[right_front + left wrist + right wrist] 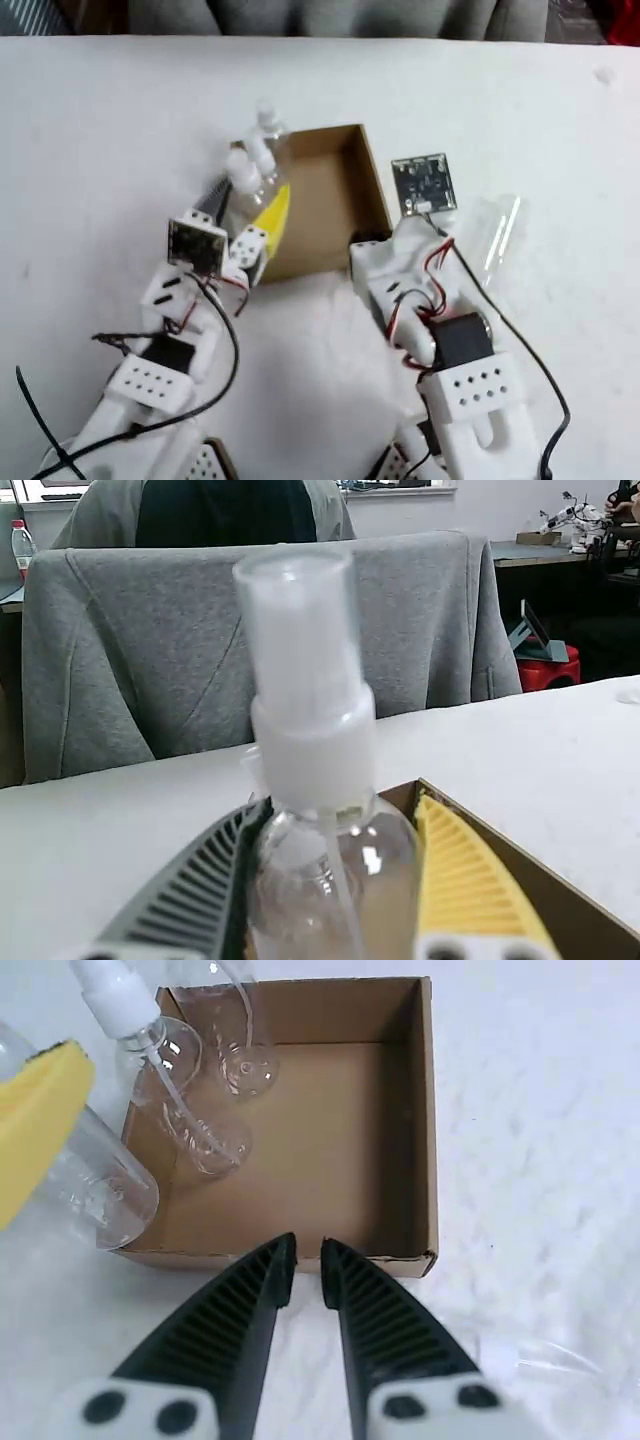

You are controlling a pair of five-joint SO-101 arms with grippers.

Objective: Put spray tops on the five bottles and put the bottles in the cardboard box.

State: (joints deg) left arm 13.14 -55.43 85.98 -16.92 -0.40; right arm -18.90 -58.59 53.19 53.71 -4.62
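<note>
While the left gripper is clamped on a clear bottle, its grey finger and yellow finger press the bottle body from opposite sides, just below the neck. A white spray top is seated on this bottle. In the high view, the held bottle is at the left wall of the cardboard box, tilted, with the spray top pointing away from the arm.

The right gripper is positioned just outside the near wall of the box. Its two dark fingers are almost closed, with a slim gap between the tips, and hold nothing.

Inside the box, two further bottles fitted with spray tops, the first bottle and the second bottle, stand close together in the far corner on the left arm's side.

One loose clear bottle lies on the white table beside the right arm, apart from the box.
</note>
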